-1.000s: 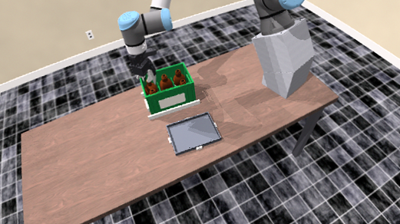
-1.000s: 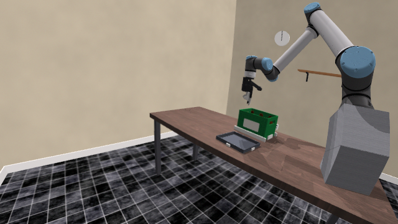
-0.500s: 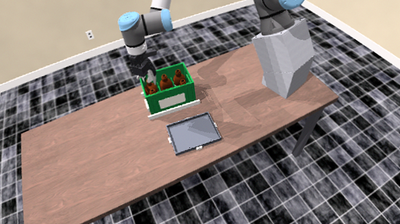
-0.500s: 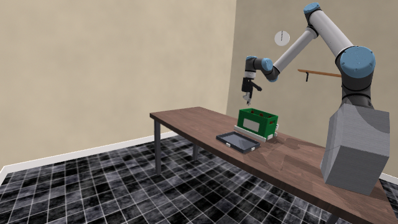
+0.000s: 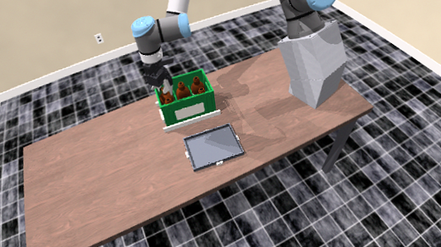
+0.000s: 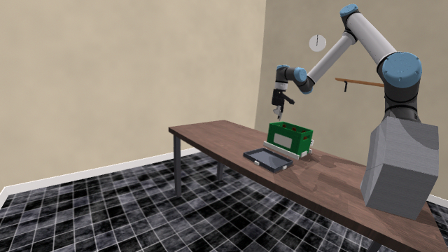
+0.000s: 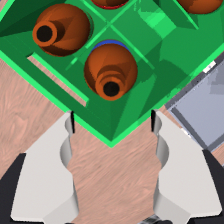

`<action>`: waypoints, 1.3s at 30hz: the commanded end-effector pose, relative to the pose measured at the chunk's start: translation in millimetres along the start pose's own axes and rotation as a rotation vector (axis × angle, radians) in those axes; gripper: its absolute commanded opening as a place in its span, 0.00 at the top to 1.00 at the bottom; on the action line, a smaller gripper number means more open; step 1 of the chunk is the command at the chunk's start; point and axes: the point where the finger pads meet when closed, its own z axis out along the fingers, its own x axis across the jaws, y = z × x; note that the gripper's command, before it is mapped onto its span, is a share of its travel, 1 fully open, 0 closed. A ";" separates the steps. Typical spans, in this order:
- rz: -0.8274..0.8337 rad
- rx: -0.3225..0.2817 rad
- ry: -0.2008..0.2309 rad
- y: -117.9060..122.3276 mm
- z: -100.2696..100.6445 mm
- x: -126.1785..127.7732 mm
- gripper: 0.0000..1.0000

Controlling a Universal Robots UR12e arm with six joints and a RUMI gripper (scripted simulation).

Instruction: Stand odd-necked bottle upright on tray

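The green crate (image 5: 210,101) (image 6: 295,144) (image 7: 131,116) stands on the table with brown bottles upright inside. One bottle (image 5: 168,100) (image 7: 112,64) is in the corner cell nearest the fingers in the wrist view; another bottle (image 7: 75,30) is to its upper left. Two more bottles (image 5: 182,91) (image 5: 198,85) show clearly in the top view. I cannot tell which neck differs. My gripper (image 5: 164,89) (image 6: 278,118) (image 7: 112,111) is open and empty, pointing down above the crate's corner, near the corner bottle. The grey tray (image 5: 211,150) (image 6: 267,159) (image 7: 202,117) holds nothing.
A white strip (image 5: 192,121) (image 6: 281,150) lies along the crate's front, between crate and tray. Small white pieces sit at the tray's edges. The crate walls rise around the bottles. The robot's grey base (image 5: 315,64) (image 6: 402,168) stands at the table's other end.
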 end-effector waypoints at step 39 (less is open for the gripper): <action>0.000 -0.001 -0.001 0.5 26.9 -0.5 0.62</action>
